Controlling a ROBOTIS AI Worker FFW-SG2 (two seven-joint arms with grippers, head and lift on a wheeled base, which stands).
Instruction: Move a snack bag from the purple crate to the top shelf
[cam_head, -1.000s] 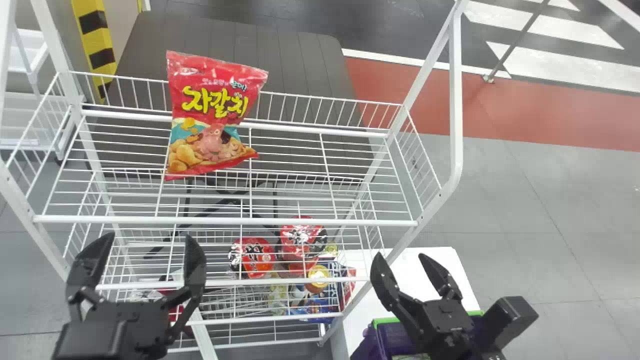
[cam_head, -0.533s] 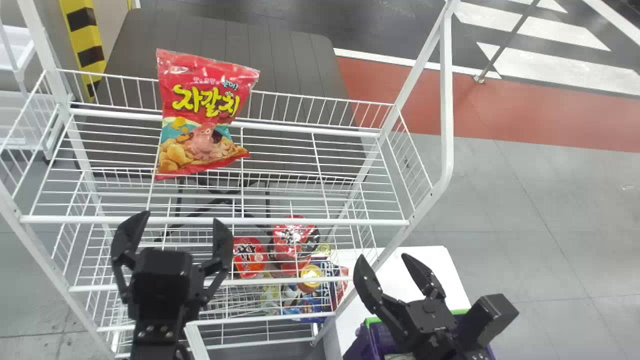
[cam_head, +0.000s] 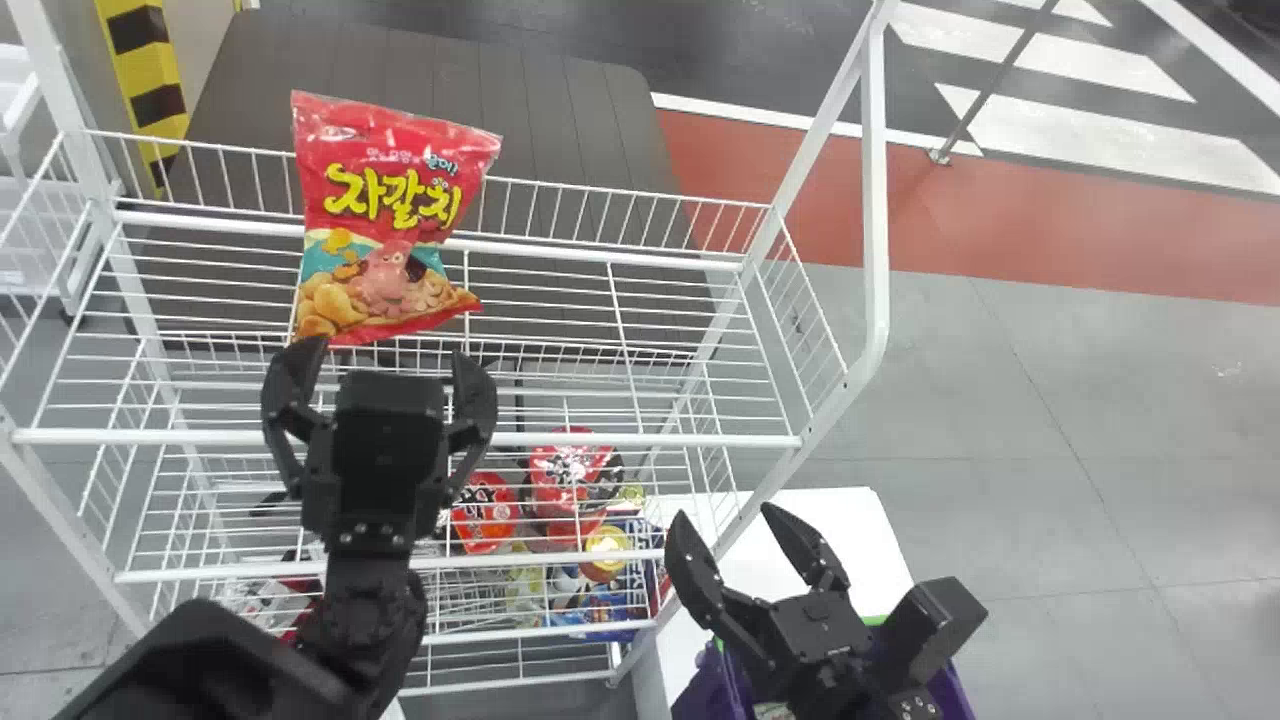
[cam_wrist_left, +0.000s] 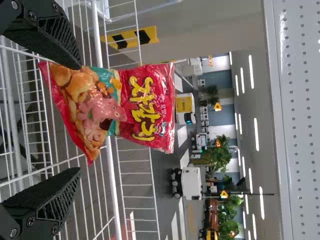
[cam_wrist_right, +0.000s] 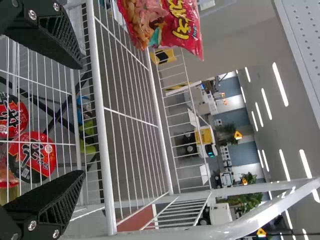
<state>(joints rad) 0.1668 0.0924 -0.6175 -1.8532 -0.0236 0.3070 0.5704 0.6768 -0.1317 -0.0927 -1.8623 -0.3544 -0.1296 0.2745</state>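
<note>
Snack bag (cam_head: 385, 215) is on the top shelf (cam_head: 640, 438), upright, leaning back on the rear rail near the rear left corner, its top above the rail. Left gripper (cam_head: 388, 352) is over the shelf's front edge, left half, 2 fingers wide apart, nothing between them. Right gripper (cam_head: 725, 515) is beyond the front right corner, also wide and empty, purple crate (cam_head: 955, 690) below it by the white table (cam_head: 850, 535). 2 red bowls (cam_head: 485, 512) (cam_head: 570, 475) on a lower shelf, right half.

Left wrist view: left gripper (cam_wrist_left: 80, 119) wide, bag ahead with its printed front facing the camera. 1 fingertip overlaps its lower edge; can't tell if they touch.

Right wrist view: right gripper (cam_wrist_right: 83, 120) wide, holding 0 items. Bag is farther off, well apart from its fingers.
</note>
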